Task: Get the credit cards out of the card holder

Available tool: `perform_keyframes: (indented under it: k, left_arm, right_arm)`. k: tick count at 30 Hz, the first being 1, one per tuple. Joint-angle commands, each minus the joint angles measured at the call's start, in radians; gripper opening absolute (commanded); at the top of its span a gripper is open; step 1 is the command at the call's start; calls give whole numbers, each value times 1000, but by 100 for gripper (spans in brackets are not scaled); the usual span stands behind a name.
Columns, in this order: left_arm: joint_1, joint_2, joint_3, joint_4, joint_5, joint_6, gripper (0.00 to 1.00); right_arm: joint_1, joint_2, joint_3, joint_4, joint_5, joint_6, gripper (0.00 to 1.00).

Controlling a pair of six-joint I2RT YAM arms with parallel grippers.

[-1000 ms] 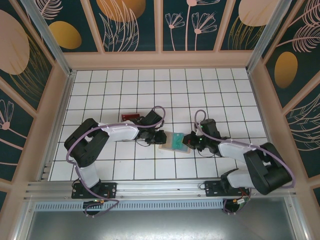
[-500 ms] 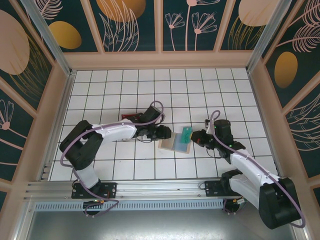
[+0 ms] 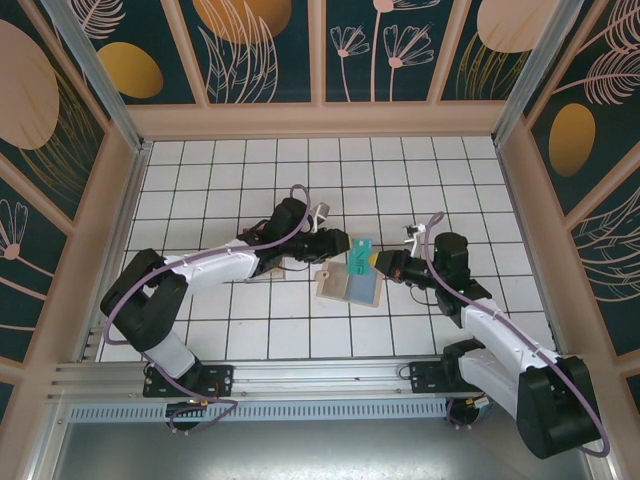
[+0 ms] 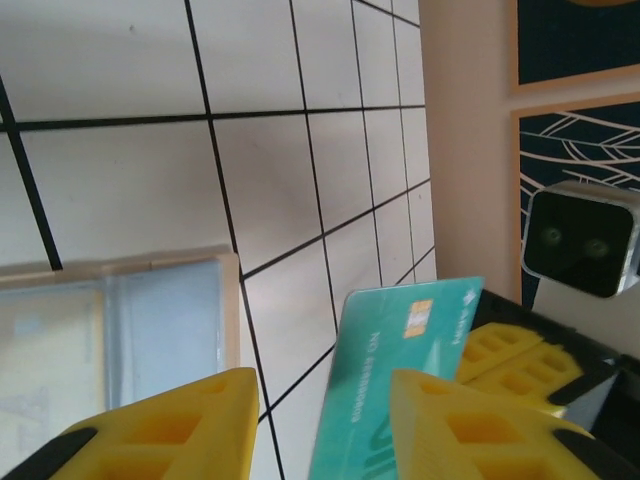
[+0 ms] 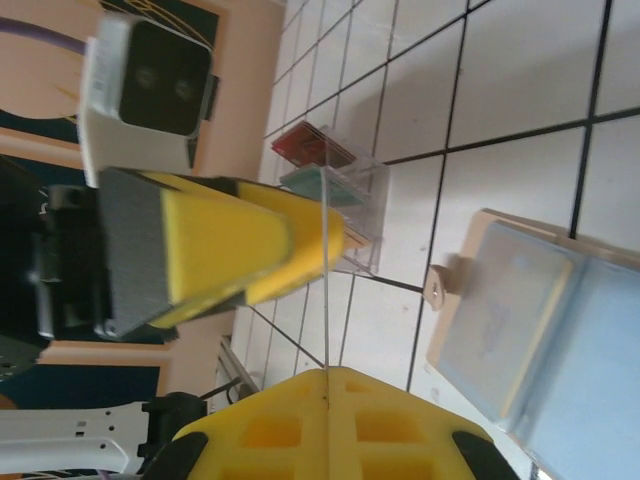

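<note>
The card holder [image 3: 350, 287] lies open on the white tiles, tan-rimmed with light blue faces [image 5: 530, 320], also in the left wrist view [image 4: 130, 310]. Above it a teal-green credit card [image 3: 361, 254] hangs in the air. My right gripper [image 3: 378, 262] is shut on the card's right end, and the card shows edge-on between its yellow fingers [image 5: 325, 375]. My left gripper [image 3: 338, 245] stands open around the card's other end [image 4: 320, 380]. The card [image 4: 400, 370] lies close to its right finger, with a gap to the left one.
A clear plastic tray [image 5: 345, 190] stands behind the left gripper. It holds a red card [image 5: 310, 145] and another teal card [image 5: 320, 183] on edge. Tan walls enclose the tiled floor on three sides.
My right gripper has pulled the teal card out of the holder and lifted it up. My left gripper has moved right to meet it and opened its jaws around it.
</note>
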Motion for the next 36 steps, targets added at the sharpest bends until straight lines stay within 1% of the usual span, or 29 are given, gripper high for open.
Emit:
perform_keyframes:
  k: [1,4,8,13,16,18,19,20,21,22,25,27,28,29,30,33,36]
  left_arm:
    - [5,-7,-9,73,42,-32,39]
    - [5,-7,-20,108,69,-44,39]
    - [6,-13,-31,133,91,-55,33]
    - [6,-34,-41,155,105,-62,21]
    - [5,-45,-36,142,105,-63,16]
    - [6,-50,-35,140,106,-63,5]
    - [7,-55,-36,135,102,-63,3]
    - [6,-60,-36,127,95,-60,2]
    - [7,-66,-36,119,91,-56,1]
    - [7,-71,-36,113,88,-52,0]
    - [7,-85,-24,59,73,-19,0]
    - [8,-91,5,-29,51,42,0]
    - [8,-94,28,-95,27,85,0]
    - [8,-95,30,-155,0,128,0]
    - [8,-97,77,-220,-29,176,0]
    - [8,-100,133,-391,-120,303,0]
    - [9,-113,174,-524,-256,429,0]
  right_arm:
    - [-9,8,15,111,-44,36,0]
    - [-10,15,13,134,-47,48,0]
    - [-10,21,11,146,-50,53,0]
    - [-10,22,8,140,-55,48,0]
    - [-11,24,5,128,-51,40,0]
    - [-11,24,5,115,-47,33,0]
    - [-12,25,8,102,-42,27,1]
    - [-11,23,10,86,-35,17,13]
    - [-13,23,14,64,-28,3,27]
    - [-12,21,15,43,-23,-8,45]
    - [-12,14,15,12,-15,-25,61]
    - [-11,5,23,-27,9,-41,73]
    - [-12,-3,28,-43,19,-50,79]
    - [-11,-11,31,-51,26,-57,81]
    - [-13,-18,36,-64,33,-65,83]
    - [-13,-27,59,-101,44,-89,86]
    - [-8,-26,84,-139,62,-112,93]
